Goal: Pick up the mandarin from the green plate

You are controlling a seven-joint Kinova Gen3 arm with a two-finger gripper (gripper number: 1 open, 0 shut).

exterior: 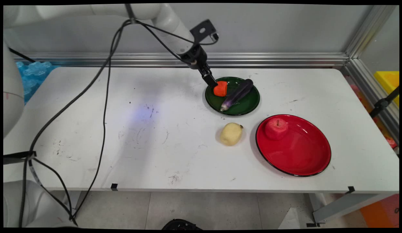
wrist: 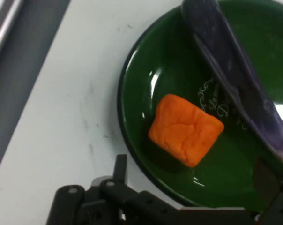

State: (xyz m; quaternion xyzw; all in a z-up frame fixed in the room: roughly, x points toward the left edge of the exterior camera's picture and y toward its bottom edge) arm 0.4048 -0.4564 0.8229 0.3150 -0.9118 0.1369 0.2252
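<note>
Your gripper point(exterior: 214, 83) sits just at the left edge of the green plate point(exterior: 249, 105), jaws spread wide and holding nothing, with the orange block point(exterior: 220, 89) lying right in front, beside the eggplant point(exterior: 237, 94).

white table point(exterior: 123, 129), green plate point(exterior: 246, 105), potato point(exterior: 231, 134), red plate point(exterior: 304, 155)

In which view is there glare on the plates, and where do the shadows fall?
Main view: white glare streaks on the red plate; the yellow potato casts a soft shadow to its left. Hand view: small glints on the green plate around the orange piece, which is shadowed on its lower-left side; the eggplant looks slightly soft.
</note>
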